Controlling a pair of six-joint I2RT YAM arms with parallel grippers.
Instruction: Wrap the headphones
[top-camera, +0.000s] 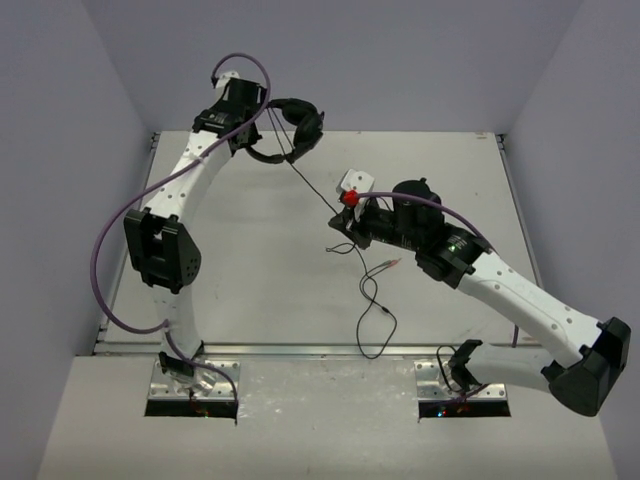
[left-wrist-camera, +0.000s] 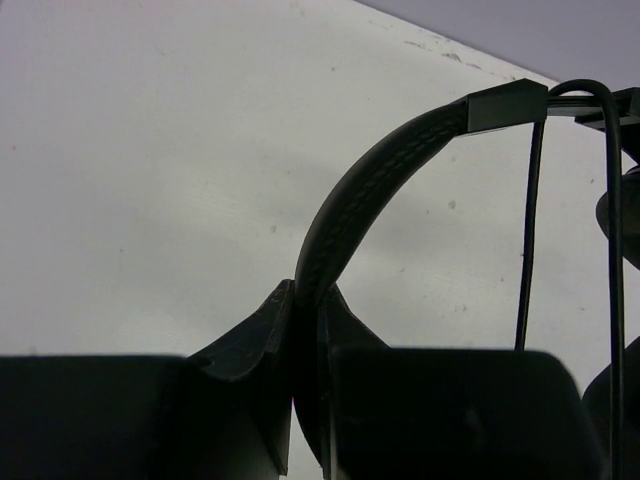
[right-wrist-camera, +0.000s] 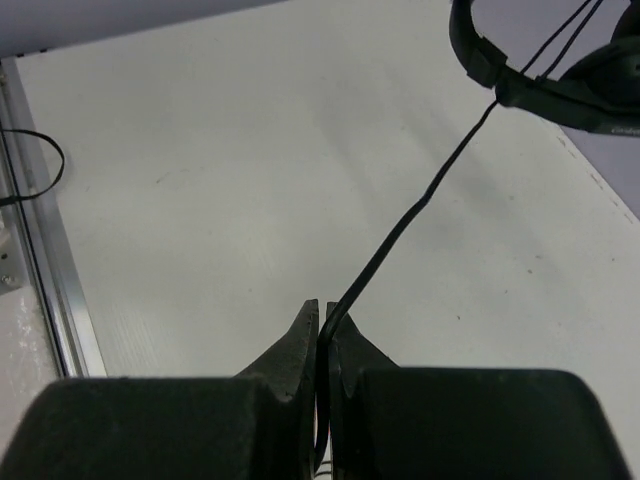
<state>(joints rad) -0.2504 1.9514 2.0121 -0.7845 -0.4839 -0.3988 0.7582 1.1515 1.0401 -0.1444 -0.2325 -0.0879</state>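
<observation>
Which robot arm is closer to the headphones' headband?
Left. The left fingers are pinched right on the headband, touching it. The right fingers are farther off over the middle of the table, pinching the cable that trails from the headphones.

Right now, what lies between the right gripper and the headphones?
Only the headphones' own cable, stretched over bare table; the right wrist view shows it.
</observation>
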